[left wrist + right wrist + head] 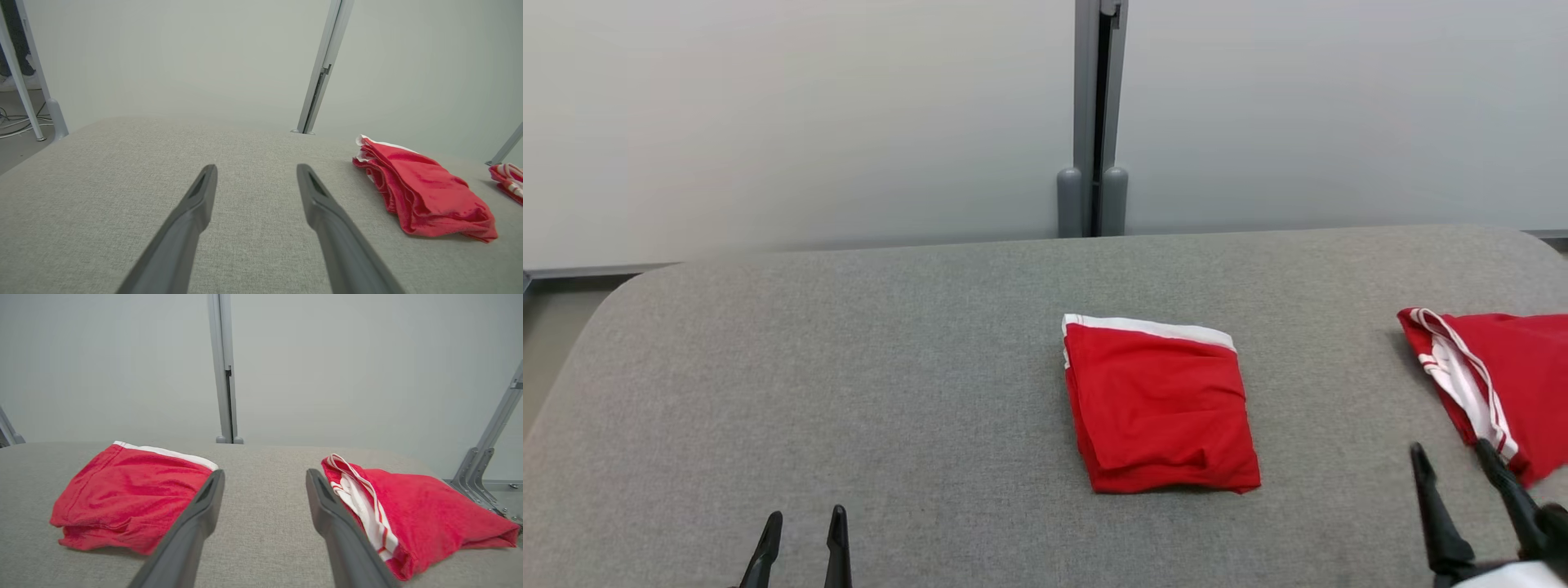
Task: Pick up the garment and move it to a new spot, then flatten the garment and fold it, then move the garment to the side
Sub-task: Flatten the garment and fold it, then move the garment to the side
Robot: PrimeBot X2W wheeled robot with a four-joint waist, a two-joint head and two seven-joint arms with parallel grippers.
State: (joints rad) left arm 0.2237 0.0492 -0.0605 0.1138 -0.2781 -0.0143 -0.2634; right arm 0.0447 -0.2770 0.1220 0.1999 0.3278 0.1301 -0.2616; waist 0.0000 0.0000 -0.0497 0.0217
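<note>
The garment (1519,367), red with white-and-red striped trim, lies folded at the right edge of the grey worktop (849,367). Its trimmed edge faces the worktop centre, and that edge runs diagonally from far-left to near-right. A second red garment (1160,408), folded with a white band along its far edge, lies at centre. The right hand (1451,447) is released, both fingertips in the air, clear of the trim. The left hand (805,518) is released and empty.
</note>
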